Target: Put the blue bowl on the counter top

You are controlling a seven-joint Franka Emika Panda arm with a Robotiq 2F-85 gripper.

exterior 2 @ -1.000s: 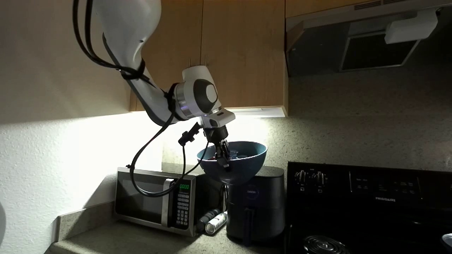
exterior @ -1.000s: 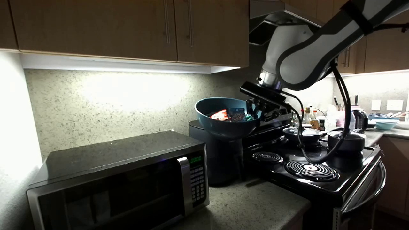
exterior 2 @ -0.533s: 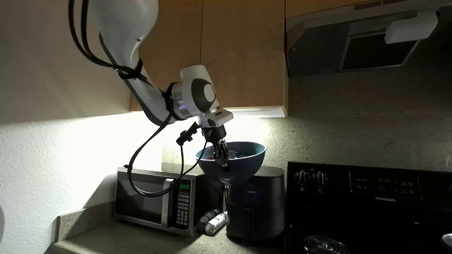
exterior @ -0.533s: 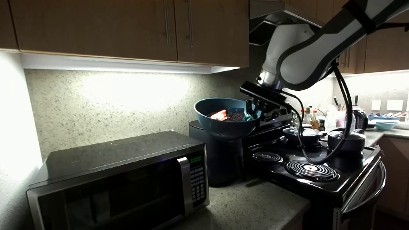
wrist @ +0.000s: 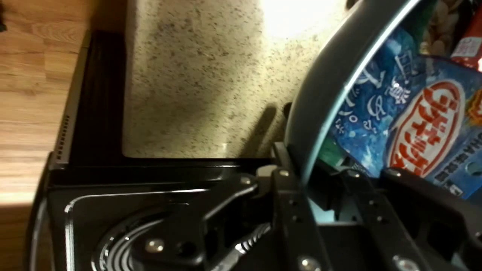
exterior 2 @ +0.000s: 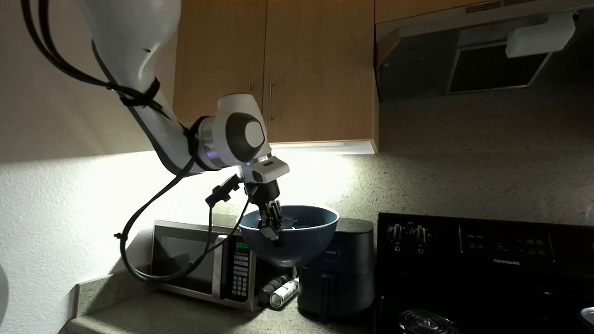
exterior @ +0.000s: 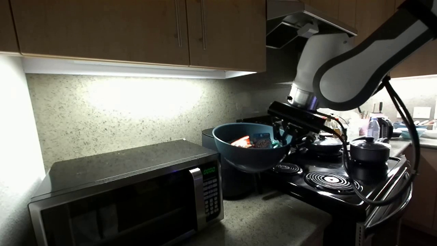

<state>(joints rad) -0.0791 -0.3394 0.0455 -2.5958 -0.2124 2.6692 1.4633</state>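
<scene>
Teal-blue plastic in mid-air: the blue bowl [exterior: 254,159] hangs above the speckled counter [exterior: 263,222], its rim pinched between two robotic fingers [wrist: 293,209], one outside the wall and one within. Grasp and lift look done; lowering, setting down and letting go look to be left, as the bowl's base is clear of the counter in both exterior views. Inside, a blue packet [wrist: 425,130] with a red oval logo lies near the gripped rim in the wrist view, a red packet [wrist: 470,41] only partly showing beyond it; what lies underneath is hidden. Nearby, a lidded pot [exterior: 369,154] stands on the stove [exterior: 321,165], contents out of sight. The microwave [exterior: 129,198] has its door closed, its window dark.
</scene>
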